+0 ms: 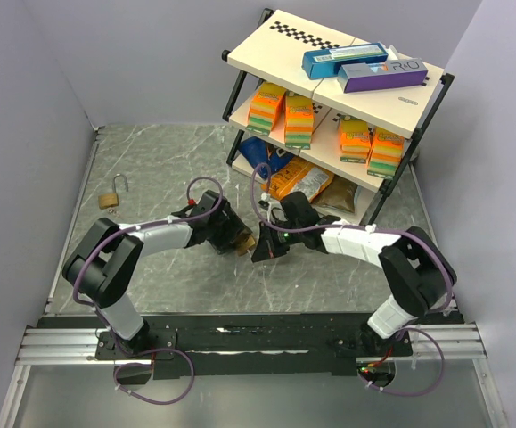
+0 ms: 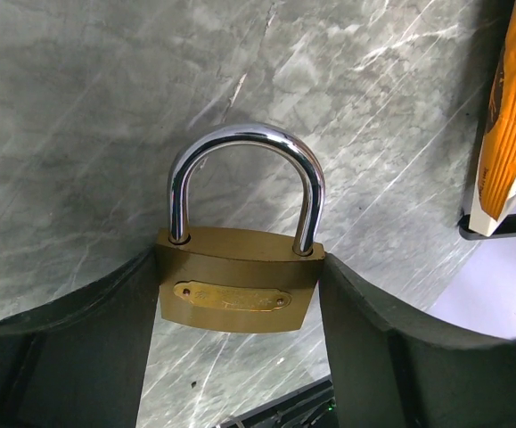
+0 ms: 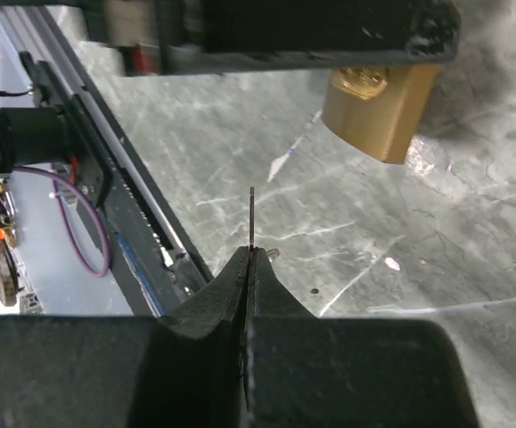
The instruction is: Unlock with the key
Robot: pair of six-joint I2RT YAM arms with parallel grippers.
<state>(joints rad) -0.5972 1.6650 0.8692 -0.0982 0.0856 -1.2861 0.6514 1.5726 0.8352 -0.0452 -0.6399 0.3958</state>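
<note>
While the right gripper [image 3: 250, 256] has its jaws squeezed together on the key [image 3: 251, 214], that thin dark sliver sticks out past the tips, edge-on to the wrist camera. Its tip is near a brass padlock's [image 2: 238, 294] bottom end but apart from it, a little to one side. The left gripper [image 2: 238, 267] has its jaws spread wide and clamped on that padlock's two sides, holding it off the grey marbled table [image 1: 151, 160]. Both legs of its silver shackle sit in the body. The two grippers meet at mid-table, just in front of a shelf [image 1: 266, 40] stocked with boxes and packets. Well off to the left, a second padlock [image 1: 110, 198] lies on the table with its shackle swung open.
</note>
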